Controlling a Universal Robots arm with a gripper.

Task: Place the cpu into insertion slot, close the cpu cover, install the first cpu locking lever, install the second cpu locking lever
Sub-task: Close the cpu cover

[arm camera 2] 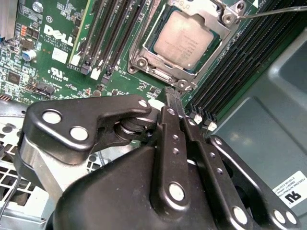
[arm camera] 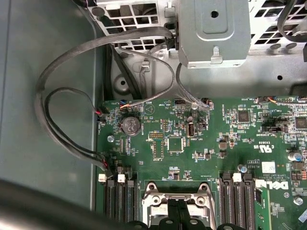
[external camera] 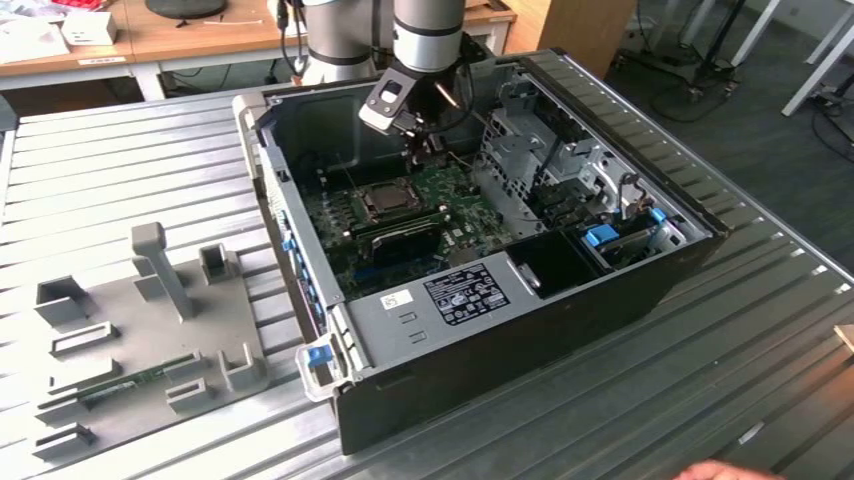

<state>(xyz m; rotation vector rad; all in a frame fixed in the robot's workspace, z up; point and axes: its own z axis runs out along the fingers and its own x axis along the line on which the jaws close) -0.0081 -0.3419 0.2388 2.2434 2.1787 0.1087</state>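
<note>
The cpu (arm camera 2: 184,39) lies flat in the insertion slot (arm camera 2: 144,52) on the green board, its silvery face up. The cpu cover (arm camera 2: 214,23), a silver frame, lies down around the chip. A thin locking lever rod (arm camera 2: 273,11) sticks out from one corner of the socket. My gripper (arm camera 2: 171,94) hangs just beside the socket with its black fingers pressed together and nothing between them. In the exterior view the gripper (external camera: 426,152) is inside the open computer case, a little behind the socket (external camera: 388,198). The first wrist view has the socket (arm camera: 158,201) right by the fingertips (arm camera: 176,214).
Long black memory strips (arm camera 2: 112,33) flank the socket on both sides. A grey drive cage (arm camera: 213,31) and loose cables (arm camera: 72,57) sit by the board's edge. A grey fixture plate (external camera: 147,330) lies on the ribbed metal table at the exterior view's left. A hand (external camera: 727,470) shows at the bottom edge.
</note>
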